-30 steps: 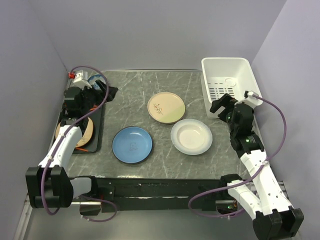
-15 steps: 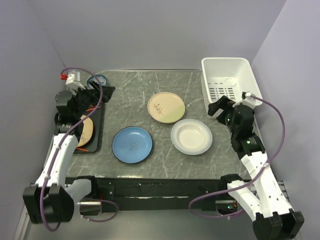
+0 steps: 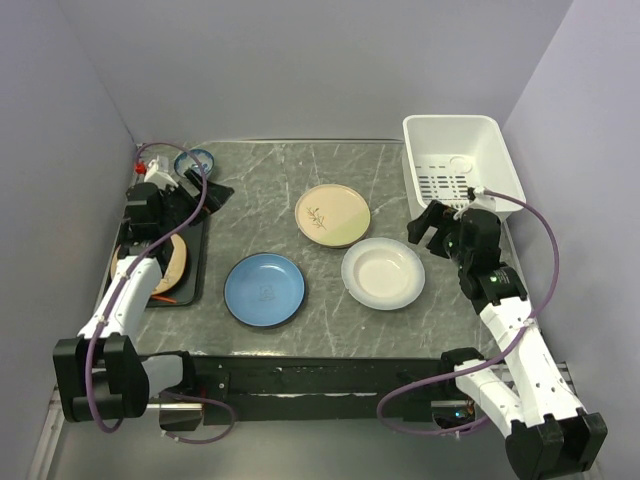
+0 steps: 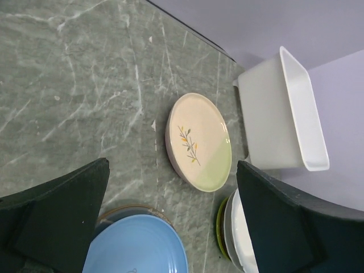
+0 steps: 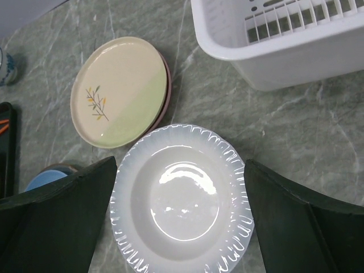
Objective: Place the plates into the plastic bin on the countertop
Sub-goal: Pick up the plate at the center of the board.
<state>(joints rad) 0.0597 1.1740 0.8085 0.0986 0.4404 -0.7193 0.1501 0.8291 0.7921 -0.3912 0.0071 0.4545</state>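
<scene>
Three plates lie on the dark marble countertop (image 3: 300,170): a blue plate (image 3: 264,289), a white scalloped plate (image 3: 383,272) and a cream plate with a leaf sprig (image 3: 332,215). Each rests on another plate whose rim just shows. The white plastic bin (image 3: 460,165) stands at the back right. My right gripper (image 3: 425,222) hovers open above the white plate (image 5: 182,199), between it and the bin (image 5: 284,34). My left gripper (image 3: 205,192) is open over the back left and faces the cream plate (image 4: 199,142). Neither holds anything.
A flat black tray (image 3: 197,270) at the left edge carries a tan plate (image 3: 176,262) with something orange beneath it. A small blue-and-white bowl (image 3: 193,160) sits in the back left corner. Purple walls close in three sides.
My right gripper has drifted left and slightly nearer, away from the bin and over the white plate. My left arm swung left, then came partway back. No plate has moved.
</scene>
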